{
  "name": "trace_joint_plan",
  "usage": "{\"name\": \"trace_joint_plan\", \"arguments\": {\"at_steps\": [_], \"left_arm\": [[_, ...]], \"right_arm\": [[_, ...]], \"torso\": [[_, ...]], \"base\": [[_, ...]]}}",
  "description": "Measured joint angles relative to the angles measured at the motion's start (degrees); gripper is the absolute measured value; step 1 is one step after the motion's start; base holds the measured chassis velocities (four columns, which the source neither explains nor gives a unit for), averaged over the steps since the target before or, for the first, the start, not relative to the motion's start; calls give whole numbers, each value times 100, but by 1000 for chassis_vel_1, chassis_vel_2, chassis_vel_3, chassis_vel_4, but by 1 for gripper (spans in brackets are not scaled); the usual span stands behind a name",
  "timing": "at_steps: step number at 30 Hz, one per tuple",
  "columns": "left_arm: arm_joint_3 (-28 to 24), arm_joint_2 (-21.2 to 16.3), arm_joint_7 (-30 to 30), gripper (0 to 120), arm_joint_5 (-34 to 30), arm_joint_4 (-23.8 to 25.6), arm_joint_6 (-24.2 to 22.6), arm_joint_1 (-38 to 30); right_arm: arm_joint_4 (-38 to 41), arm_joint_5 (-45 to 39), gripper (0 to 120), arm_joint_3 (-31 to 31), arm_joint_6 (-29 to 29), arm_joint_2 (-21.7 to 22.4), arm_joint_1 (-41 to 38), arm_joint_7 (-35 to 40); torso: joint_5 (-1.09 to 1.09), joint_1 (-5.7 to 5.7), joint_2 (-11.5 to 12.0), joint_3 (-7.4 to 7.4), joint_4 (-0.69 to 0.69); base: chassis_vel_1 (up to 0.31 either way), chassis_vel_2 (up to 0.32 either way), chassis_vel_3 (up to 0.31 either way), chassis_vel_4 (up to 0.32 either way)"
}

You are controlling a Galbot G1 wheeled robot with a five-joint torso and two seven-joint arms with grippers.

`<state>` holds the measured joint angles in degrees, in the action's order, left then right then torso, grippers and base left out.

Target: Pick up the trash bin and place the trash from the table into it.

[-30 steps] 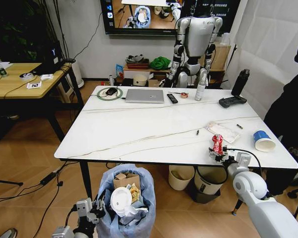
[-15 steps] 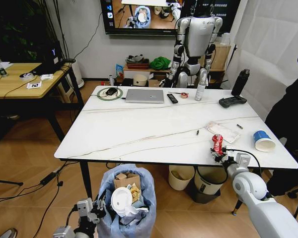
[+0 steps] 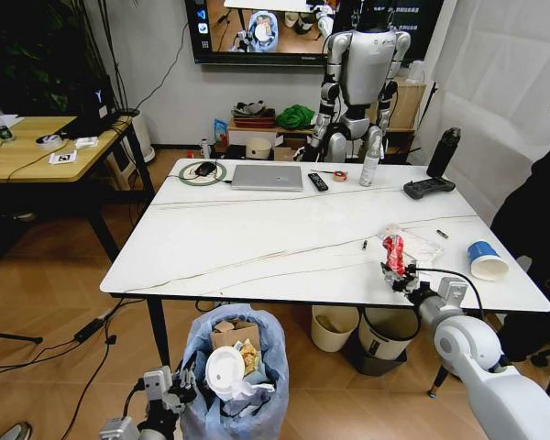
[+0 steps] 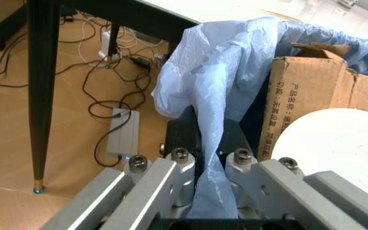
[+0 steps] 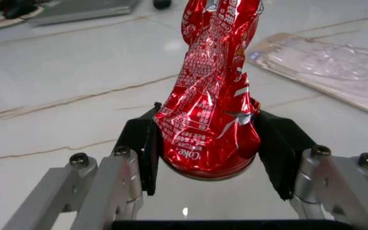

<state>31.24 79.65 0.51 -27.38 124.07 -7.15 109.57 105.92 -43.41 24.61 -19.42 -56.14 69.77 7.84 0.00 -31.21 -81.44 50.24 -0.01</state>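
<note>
Near the front right edge of the table [image 3: 257, 238], the right gripper [image 5: 211, 146] is clamped on a crushed red can [image 5: 212, 91], lifted just above the white top. Below the table's front edge, the left gripper [image 4: 204, 148] pinches the light-blue bag at the rim of the trash bin [image 3: 234, 367], holding it beside the robot. Cardboard [image 4: 305, 100] and a white lid [image 3: 225, 369] already sit in the bin, so the task looks well along. Still on the table: a clear plastic pack [image 3: 412, 244] just beyond the can and a blue-white paper cup [image 3: 487, 259] near the right edge
</note>
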Motion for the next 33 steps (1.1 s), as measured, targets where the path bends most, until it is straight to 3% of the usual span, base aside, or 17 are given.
{"name": "trace_joint_plan", "arguments": {"at_steps": [9, 14, 22, 33], "left_arm": [[65, -25, -2, 1, -75, 21, -16, 24], [108, 52, -8, 1, -94, 76, -41, 13], [49, 201, -40, 1, -83, 43, -63, -8], [17, 385, -51, 1, -30, 41, -78, -25]], "right_arm": [[977, -461, 45, -680, 362, 343, -101, -457], [1775, -880, 45, -1654, 658, 689, -434, -818], [1995, -857, 45, -2840, 975, 1038, -803, -1291], [1746, -538, 45, -4141, 1121, 842, -1292, -1516]], "torso": [[-2, 0, 0, 0, 1], [-1, 0, 0, 0, 1], [0, 0, 0, 0, 0], [-1, 0, 0, 0, 1]], "base": [[0, 0, 0, 0], [0, 0, 0, 0], [0, 0, 0, 0], [0, 0, 0, 0]]}}
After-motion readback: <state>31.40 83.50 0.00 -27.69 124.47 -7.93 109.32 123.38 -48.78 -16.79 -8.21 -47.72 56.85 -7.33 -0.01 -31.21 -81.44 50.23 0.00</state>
